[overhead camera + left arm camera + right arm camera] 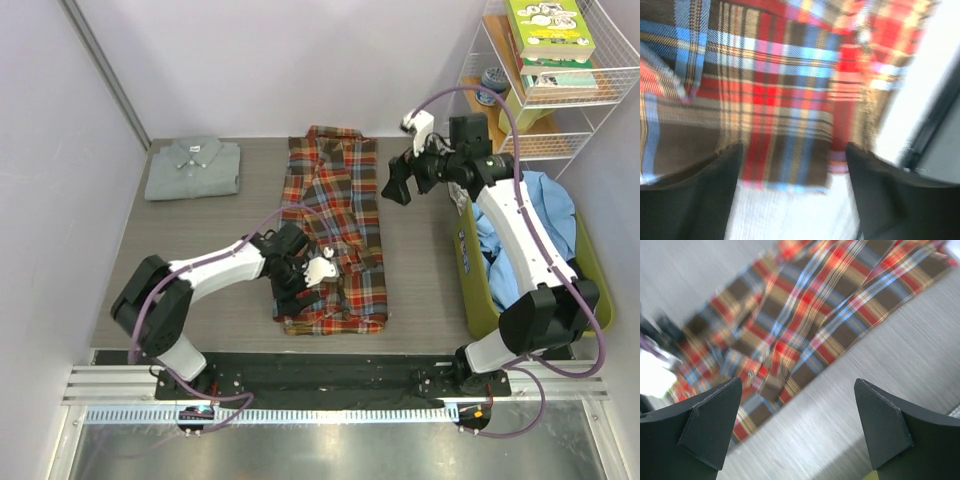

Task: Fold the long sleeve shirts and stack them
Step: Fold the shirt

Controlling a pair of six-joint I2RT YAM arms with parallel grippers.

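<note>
Facing red-orange, brown, blue plaid flannel shirt (335, 215): left gripper (794, 150), jaws apart | right gripper (797, 385): apart, empty | green book covers (548, 28): illegible

The laid-out shirt (333, 225) lies at the centre of the desk (430, 290). The folded shirt (194, 168) lies in the far left corner, well apart from it. A bin (472, 290) stands at the right edge, with a wire shelf (600, 90) behind it. The left fingers (690, 200) hang over the laid-out shirt's near part. The right fingers (705, 430) hang right of its far part.
</note>
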